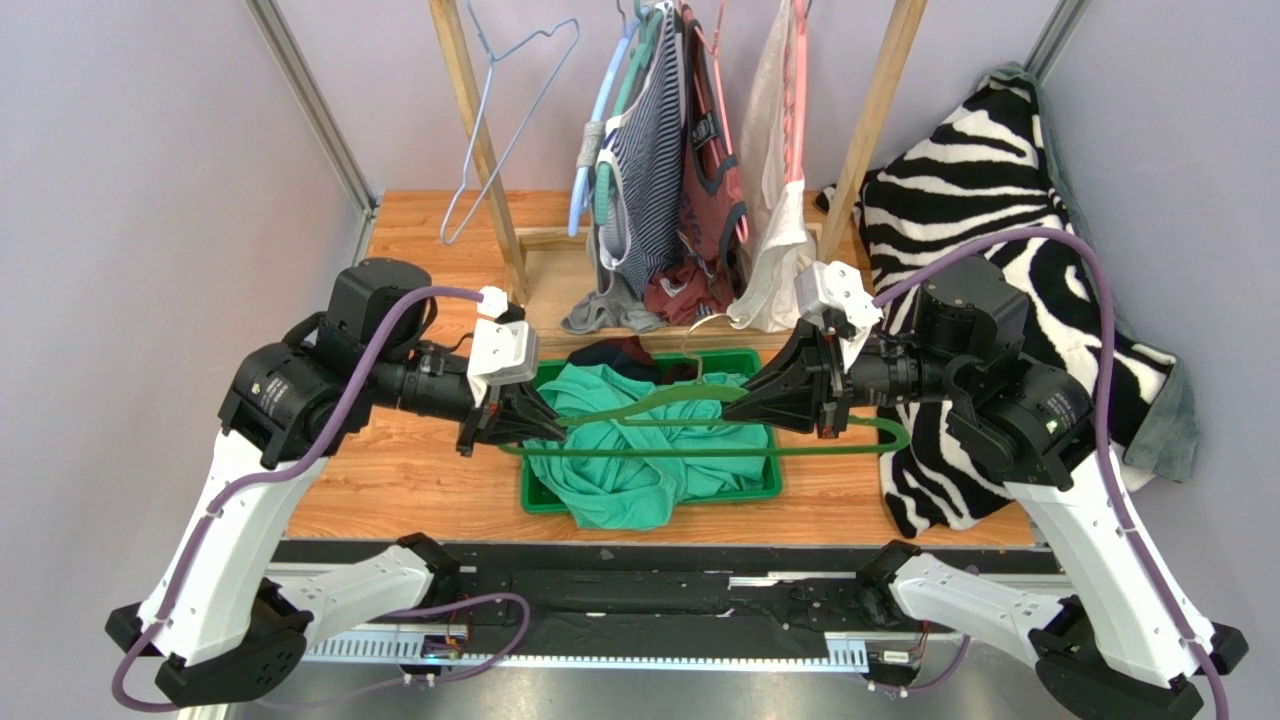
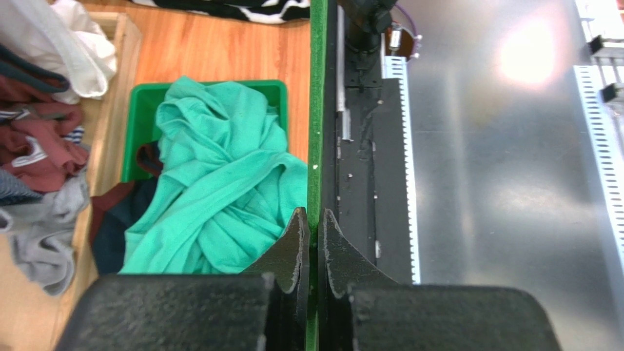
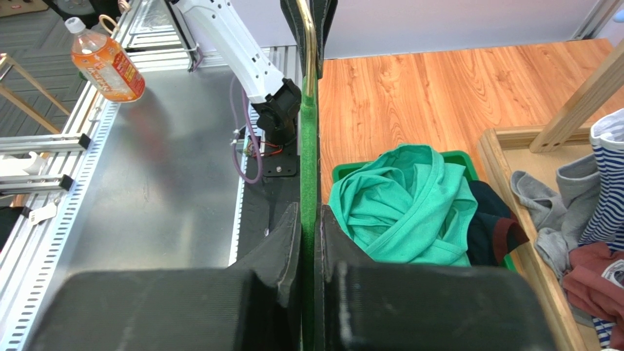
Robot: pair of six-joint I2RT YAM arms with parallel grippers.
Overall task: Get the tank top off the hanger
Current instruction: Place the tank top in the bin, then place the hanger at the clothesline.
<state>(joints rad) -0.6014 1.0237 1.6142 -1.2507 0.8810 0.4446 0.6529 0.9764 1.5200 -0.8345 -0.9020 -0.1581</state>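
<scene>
A teal tank top lies crumpled in a green bin at the table's middle. Well above it hangs a green hanger, held near its left end and near its middle. My left gripper is shut on its left end and my right gripper near its middle, just right of the hook. In the left wrist view the jaws pinch the bare green bar, with the tank top beside it. In the right wrist view the gripper clamps the hanger; the tank top sits below in the bin.
A wooden rack at the back holds several hung garments and an empty wire hanger. A zebra blanket covers the right side. A dark garment lies in the bin. A bottle stands off the table.
</scene>
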